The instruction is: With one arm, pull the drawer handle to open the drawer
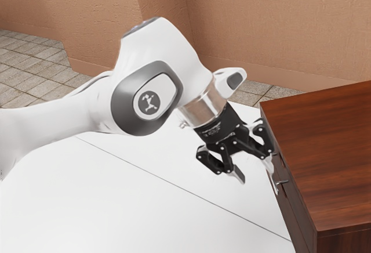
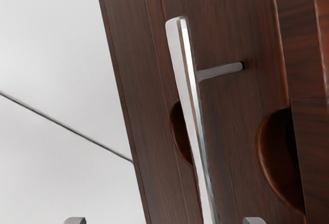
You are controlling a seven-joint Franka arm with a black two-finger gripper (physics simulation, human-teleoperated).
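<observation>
A dark wooden cabinet [image 1: 324, 148] stands on the white table at the exterior view's right. Its drawer front [image 2: 231, 29] faces my hand and carries a slim silver bar handle [image 2: 191, 116], also seen as a small metal piece, the handle [image 1: 279, 181], on the cabinet's front face. My black gripper [image 1: 255, 173] hovers just in front of that face, open, with nothing held. In the wrist view the fingertips [image 2: 75, 220] show at the lower edge, and the bar lies in the span between them, a little ahead. The drawer front looks level with the cabinet's front.
The white table [image 1: 116, 206] has a thin dark seam [image 2: 61, 125] running across it toward the cabinet. Beyond the table lie a tiled floor [image 1: 35, 73] and tan walls. My arm's white links stretch over the table's left part in the exterior view.
</observation>
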